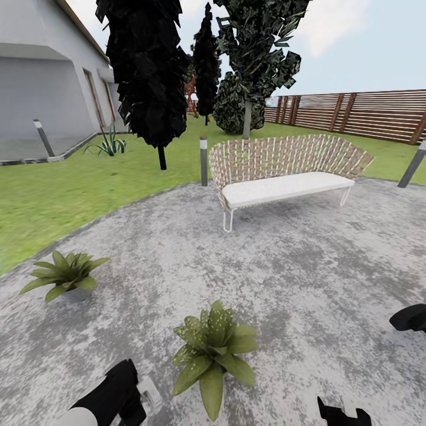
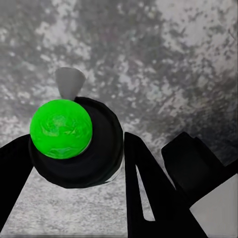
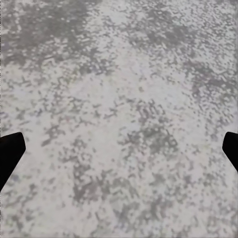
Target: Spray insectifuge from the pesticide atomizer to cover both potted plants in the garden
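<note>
Head view, left to right. Grey house wall [image 1: 41, 77] at far left, lawn [image 1: 89, 183] in front of it. On the mottled paving [image 1: 296, 284], the first potted plant [image 1: 66, 275] sits near the paving's left edge — leaves plain green.

Your left gripper [image 2: 74, 163] shows low in the head view, just left of the second potted plant [image 1: 214, 349]. In the left wrist view its jaws are clenched on the pesticide atomizer [image 2: 74, 144]: dark body between the fingers [image 2: 148, 193], bright green round face toward the camera, whitish nozzle beyond it pointing over the paving.

Second plant — white specks of insectifuge [image 1: 219, 322] on its upper leaves.

Behind, dark trees [image 1: 154, 71], then a wicker bench [image 1: 284, 171] with a white seat near the paving's far edge; wooden fence [image 1: 367, 112] at the back right.

Your right gripper [image 3: 119, 148]: jaws released, fingertips at opposite edges of the right wrist view, bare paving between them.
</note>
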You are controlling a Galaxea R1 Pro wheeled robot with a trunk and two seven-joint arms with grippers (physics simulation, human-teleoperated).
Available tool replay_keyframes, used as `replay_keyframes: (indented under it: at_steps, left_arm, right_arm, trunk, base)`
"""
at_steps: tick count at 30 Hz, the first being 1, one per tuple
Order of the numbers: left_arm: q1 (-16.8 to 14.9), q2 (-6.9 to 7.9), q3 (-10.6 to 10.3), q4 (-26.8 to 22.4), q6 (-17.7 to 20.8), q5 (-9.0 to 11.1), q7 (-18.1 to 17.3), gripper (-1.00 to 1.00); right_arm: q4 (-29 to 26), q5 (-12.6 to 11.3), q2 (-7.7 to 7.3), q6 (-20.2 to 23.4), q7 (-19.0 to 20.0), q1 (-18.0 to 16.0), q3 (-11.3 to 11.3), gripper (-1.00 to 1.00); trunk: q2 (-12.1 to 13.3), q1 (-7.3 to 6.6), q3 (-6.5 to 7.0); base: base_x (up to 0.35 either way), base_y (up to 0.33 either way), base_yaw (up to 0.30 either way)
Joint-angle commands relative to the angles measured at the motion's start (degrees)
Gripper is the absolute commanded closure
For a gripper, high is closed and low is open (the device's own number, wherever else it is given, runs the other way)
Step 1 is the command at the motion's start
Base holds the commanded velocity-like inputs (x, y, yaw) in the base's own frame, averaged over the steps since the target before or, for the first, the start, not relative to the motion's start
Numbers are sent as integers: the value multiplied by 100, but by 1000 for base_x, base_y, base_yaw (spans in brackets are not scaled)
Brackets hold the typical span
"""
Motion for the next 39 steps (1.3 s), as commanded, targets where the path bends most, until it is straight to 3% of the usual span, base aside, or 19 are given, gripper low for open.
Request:
replay_keyframes:
  at_steps: [1, 8, 13, 17, 20, 22, 24, 39]
  left_arm:
    - [-1, 4, -29, 7, 9, -45, -43, 100]
    - [-1, -32, -6, -32, -6, -28, 437, 100]
    - [-45, -159, -43, -177, -42, 98, 459, 100]
    - [-76, -202, -14, -661, -29, 171, 447, 100]
    - [-72, -203, -8, -679, -44, 370, 461, 100]
    - [-70, -193, -22, -709, -58, 680, 472, 100]
    - [-66, -191, -35, -708, -60, 744, 477, 100]
    - [-54, -198, -77, -674, -61, 753, 475, 100]
  right_arm:
    - [1, 15, 3, -22, 45, -5, -49, -100]
    - [1, 17, 6, -22, 45, -5, -48, -100]
    - [1, 17, 6, -22, 45, -5, -48, -100]
    - [9, 17, 6, -22, 45, -5, -48, -100]
    - [10, 17, 6, -22, 45, -5, -48, -100]
    - [5, 17, 6, -22, 45, -5, -48, -100]
    - [3, 17, 6, -22, 45, -5, -48, -100]
    - [1, 10, 6, -22, 45, -5, -50, -100]
  trunk:
    - [-2, -1, -5]
    - [-2, -1, -5]
    - [-2, -1, -5]
    - [-2, -1, -5]
    - [-2, -1, -5]
    - [-2, -1, -5]
    - [-2, -1, -5]
    - [-2, -1, -5]
  base:
    - [1, -1, 96]
    - [0, 0, 247]
    - [0, 0, 200]
    - [0, 0, 30]
    - [-134, 0, 3]
    - [-286, 0, 1]
    - [-169, 0, 0]
    - [20, -51, 156]
